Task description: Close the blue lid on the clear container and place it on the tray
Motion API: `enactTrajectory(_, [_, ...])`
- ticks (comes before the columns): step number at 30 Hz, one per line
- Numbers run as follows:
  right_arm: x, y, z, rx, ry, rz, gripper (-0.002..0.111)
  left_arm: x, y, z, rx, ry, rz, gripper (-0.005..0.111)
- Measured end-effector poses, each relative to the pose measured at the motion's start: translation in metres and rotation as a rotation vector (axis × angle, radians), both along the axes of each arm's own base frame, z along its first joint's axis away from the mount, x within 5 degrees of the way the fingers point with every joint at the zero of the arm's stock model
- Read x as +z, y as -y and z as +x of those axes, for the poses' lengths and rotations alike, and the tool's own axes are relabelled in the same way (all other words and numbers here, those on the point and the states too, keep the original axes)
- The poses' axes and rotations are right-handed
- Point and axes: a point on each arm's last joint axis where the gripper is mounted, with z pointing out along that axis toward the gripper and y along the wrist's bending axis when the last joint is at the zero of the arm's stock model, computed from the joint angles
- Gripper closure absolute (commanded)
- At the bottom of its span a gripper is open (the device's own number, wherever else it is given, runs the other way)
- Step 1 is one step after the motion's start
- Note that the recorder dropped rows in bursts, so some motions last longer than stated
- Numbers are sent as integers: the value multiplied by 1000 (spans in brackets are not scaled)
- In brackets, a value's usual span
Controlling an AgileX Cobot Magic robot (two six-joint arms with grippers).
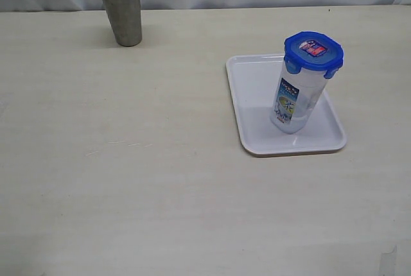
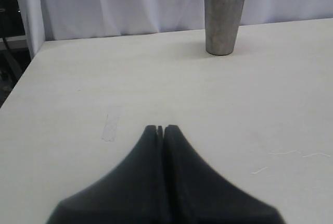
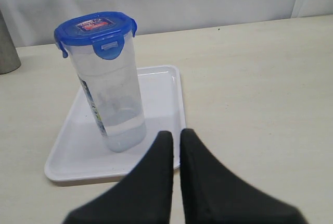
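The clear container (image 1: 295, 99) stands upright on the white tray (image 1: 253, 99), slightly right of the tray's middle. The blue lid (image 1: 313, 50) sits on top of it with its flaps folded down. In the right wrist view the container (image 3: 112, 99), lid (image 3: 93, 28) and tray (image 3: 161, 94) lie just beyond my right gripper (image 3: 177, 133). That gripper is shut, holds nothing and hangs short of the tray, apart from the container. My left gripper (image 2: 160, 128) is shut and empty over bare table. Neither gripper shows in the exterior view.
A steel cup (image 1: 120, 8) stands upright at the back left of the table, also ahead of the left gripper as the steel cup (image 2: 223, 15). A white curtain backs the table. The table's left edge (image 2: 23, 73) shows in the left wrist view.
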Motion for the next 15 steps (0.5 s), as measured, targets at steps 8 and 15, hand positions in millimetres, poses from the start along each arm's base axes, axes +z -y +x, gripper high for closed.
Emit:
enactTrajectory(8, [0, 0, 0, 0, 0, 0, 104, 0, 0, 0, 1, -5, -4, 107])
enactTrajectory(15, [0, 0, 0, 0, 0, 0, 104, 0, 0, 0, 1, -5, -4, 107])
